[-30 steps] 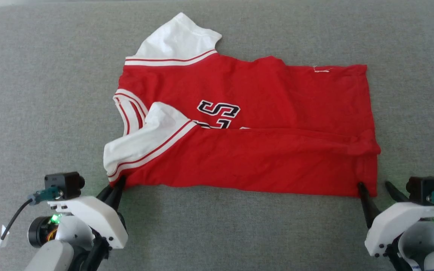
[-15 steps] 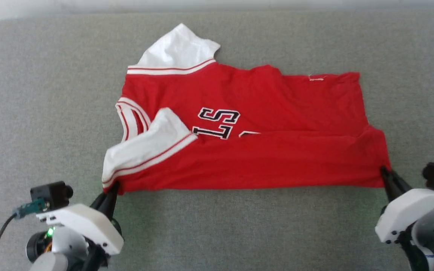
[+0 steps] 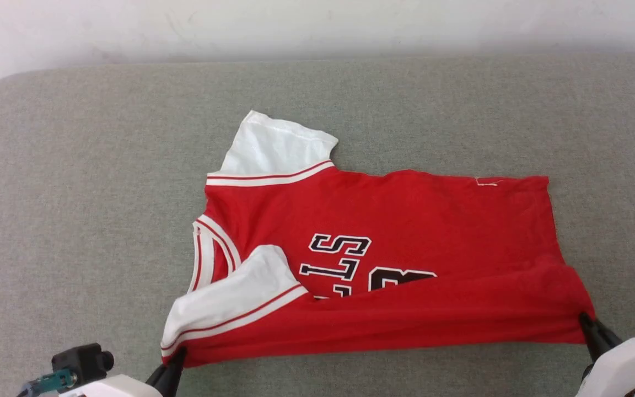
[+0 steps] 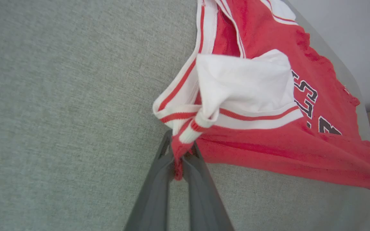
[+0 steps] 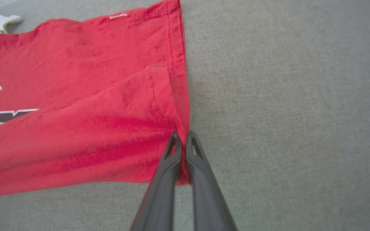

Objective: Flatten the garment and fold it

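Garment (image 3: 383,231): red jersey with white sleeves, spread on a grey padded surface (image 3: 75,165), near edge doubled over part of the black lettering.
Left gripper (image 3: 177,358): pinched tight on the striped sleeve corner.
Right gripper (image 3: 583,318): clamped on the near hem corner.

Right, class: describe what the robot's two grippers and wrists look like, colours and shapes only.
The left gripper and right gripper each have two long, dark grey fingers tapering to tips with slotted cut-outs. Behind them sit white moulded shells. A small black camera with a teal plug rides the left wrist.
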{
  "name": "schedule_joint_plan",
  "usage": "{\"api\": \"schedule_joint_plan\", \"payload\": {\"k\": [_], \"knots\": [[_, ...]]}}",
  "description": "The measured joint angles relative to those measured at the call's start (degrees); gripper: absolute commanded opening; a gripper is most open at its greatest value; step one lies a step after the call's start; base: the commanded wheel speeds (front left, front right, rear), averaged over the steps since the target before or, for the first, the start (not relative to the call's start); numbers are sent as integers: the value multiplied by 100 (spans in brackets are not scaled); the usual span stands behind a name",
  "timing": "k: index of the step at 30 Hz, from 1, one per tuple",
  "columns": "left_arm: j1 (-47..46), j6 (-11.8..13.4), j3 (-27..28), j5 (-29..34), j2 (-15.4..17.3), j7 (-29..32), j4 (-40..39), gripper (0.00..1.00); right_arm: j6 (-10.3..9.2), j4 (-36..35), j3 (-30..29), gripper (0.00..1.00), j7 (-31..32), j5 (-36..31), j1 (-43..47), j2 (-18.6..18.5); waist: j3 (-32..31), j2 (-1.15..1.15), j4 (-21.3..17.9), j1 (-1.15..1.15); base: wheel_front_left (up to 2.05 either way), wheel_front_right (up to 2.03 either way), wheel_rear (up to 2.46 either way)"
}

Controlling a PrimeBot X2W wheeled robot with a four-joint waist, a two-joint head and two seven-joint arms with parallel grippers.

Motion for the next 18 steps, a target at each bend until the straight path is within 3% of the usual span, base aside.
{"api": "schedule_joint_plan", "payload": {"k": [5, 6, 8, 9, 10, 11, 12, 13, 18], "knots": [[-26, -36, -153, -13, -104, -8, 372, 0, -1, 319, 81, 0, -101, 103, 103, -1, -40, 0, 41, 0, 0, 0, 0], [-61, -81, -181, -13, -125, -9, 467, 0, -2, 359, 109, 13, -110, 92, 103, -5, -46, 0, 48, 0, 0, 0, 0], [-168, -136, -222, -13, -175, -10, 646, 0, -2, 423, 156, 100, -126, 57, 97, -2, -54, 0, 57, 0, 0, 0, 0], [-210, -154, -236, -13, -180, -10, 717, 2, -2, 445, 147, 100, -162, 49, 85, -2, -54, 0, 57, 0, 0, 0, 0], [-257, -183, -245, -13, -197, -16, 779, 21, -3, 461, 127, 100, -181, 45, 72, -7, -56, 0, 58, 0, 0, 0, 0], [-289, -188, -245, -13, -208, -29, 828, 21, -3, 469, 116, 100, -203, 45, 62, -8, -61, 0, 59, 1, 0, 0, 0], [-306, -191, -242, -13, -212, -44, 860, 45, -3, 468, 99, 100, -208, 45, 51, -7, -70, 0, 59, 1, 0, 0, 0], [-307, -191, -227, -13, -213, -87, 879, 100, -3, 460, 79, 100, -219, 45, 44, -7, -83, 0, 60, 1, 0, 0, 0], [-279, -172, -78, 13, -197, -311, 839, 100, -3, 249, -3, 100, -403, -15, 33, -5, -161, 0, 55, 1, 0, 0, 0]]}}
